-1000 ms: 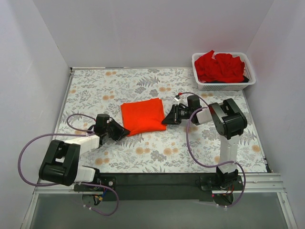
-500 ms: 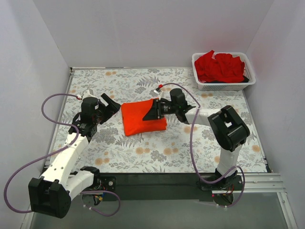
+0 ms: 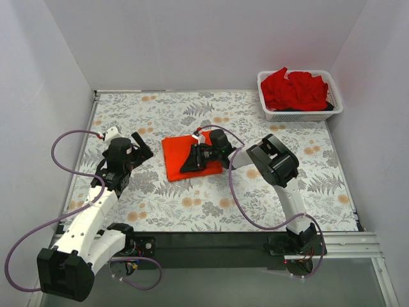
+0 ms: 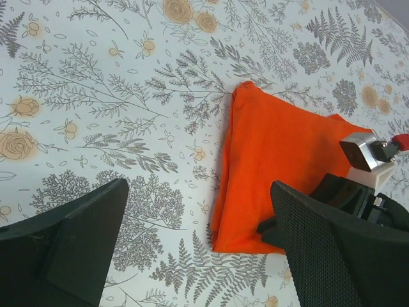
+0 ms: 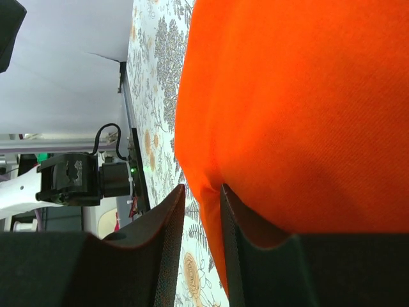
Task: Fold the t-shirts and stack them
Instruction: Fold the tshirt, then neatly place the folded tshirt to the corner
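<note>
Folded orange-red t-shirt (image 3: 179, 153) lies mid-table; the deeper red t-shirts (image 3: 294, 89) are heaped in the basket (image 3: 271, 115), far right. The left gripper (image 4: 199, 192), fingers wide apart and empty, hovers just left of the folded shirt. The right gripper (image 5: 201, 192) sits at its near edge, left of the middle, fingers narrowly apart astride a cloth ridge; a firm pinch cannot be confirmed. Any tidying pull should run low and slow, lest the layers slip.

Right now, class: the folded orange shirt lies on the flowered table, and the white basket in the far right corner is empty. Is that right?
No. The basket holds a heap of red shirts, as the top view shows. The rest stands.
</note>
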You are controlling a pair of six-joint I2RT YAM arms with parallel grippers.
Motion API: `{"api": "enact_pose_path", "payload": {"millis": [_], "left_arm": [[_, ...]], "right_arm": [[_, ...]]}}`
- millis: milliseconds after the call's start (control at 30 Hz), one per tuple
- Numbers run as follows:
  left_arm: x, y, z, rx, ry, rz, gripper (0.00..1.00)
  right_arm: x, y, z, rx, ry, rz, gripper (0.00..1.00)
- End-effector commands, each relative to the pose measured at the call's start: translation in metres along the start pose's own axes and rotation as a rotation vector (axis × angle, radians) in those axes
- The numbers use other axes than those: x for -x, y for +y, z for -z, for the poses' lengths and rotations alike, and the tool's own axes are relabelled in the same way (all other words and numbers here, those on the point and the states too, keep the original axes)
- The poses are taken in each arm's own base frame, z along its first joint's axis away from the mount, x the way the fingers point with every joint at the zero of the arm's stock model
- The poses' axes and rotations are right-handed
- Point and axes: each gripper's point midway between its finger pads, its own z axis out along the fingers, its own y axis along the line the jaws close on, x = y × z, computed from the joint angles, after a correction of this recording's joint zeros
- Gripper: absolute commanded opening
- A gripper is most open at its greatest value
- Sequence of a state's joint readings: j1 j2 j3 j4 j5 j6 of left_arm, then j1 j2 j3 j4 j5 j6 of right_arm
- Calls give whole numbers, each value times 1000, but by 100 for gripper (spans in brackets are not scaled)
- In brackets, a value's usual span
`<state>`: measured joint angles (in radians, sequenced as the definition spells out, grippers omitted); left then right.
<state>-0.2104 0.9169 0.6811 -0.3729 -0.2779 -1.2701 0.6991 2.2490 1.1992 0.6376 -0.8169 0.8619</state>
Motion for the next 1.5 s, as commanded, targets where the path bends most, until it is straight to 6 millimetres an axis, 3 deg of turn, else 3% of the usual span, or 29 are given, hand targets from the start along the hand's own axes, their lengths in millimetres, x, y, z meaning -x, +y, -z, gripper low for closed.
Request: {"api": "enact_pose_path", "payload": {"millis": [0, 267, 400, 633, 833, 967, 1067, 1133, 1167, 1233, 1267, 1333, 1367, 1433, 1467], "left_arm": [[11, 7, 3, 26, -52, -23, 93], [8, 2, 2, -5, -38, -23, 94], [7, 0, 2, -13, -33, -24, 93], [5, -1, 1, -22, -24, -24, 93], [3, -2, 0, -26, -14, -27, 93], [2, -3, -1, -28, -11, -28, 93], [2, -3, -1, -31, -11, -29, 93], [2, -5, 0, -41, -9, -28, 93], [1, -5, 0, -43, -6, -28, 93], [1, -7, 0, -52, -3, -29, 93], [2, -8, 1, -56, -6, -28, 93], [3, -9, 2, -61, -8, -27, 93], [4, -9, 2, -64, -12, -26, 93], [4, -10, 4, -70, -15, -25, 93], [5, -10, 5, -74, -19, -22, 93]], "right_arm": [[-18, -41, 0, -114, -2, -63, 36], [30, 39, 24, -24, -108, 109, 36], [65, 55, 41, -4, -177, 160, 36], [132, 26, 75, -60, -333, 143, 36], [168, -29, 89, -149, -443, 43, 37], [175, -71, 86, -177, -455, -36, 37], [174, -83, 89, -190, -457, -57, 37], [176, -80, 96, -187, -461, -46, 37], [180, -66, 101, -178, -466, -10, 37], [176, -57, 109, -178, -463, 14, 37], [179, -38, 117, -164, -468, 47, 38], [169, -31, 123, -174, -455, 80, 38], [169, -15, 131, -173, -461, 106, 40], [154, -14, 136, -202, -442, 126, 42], [155, -2, 143, -216, -461, 157, 44]]}}
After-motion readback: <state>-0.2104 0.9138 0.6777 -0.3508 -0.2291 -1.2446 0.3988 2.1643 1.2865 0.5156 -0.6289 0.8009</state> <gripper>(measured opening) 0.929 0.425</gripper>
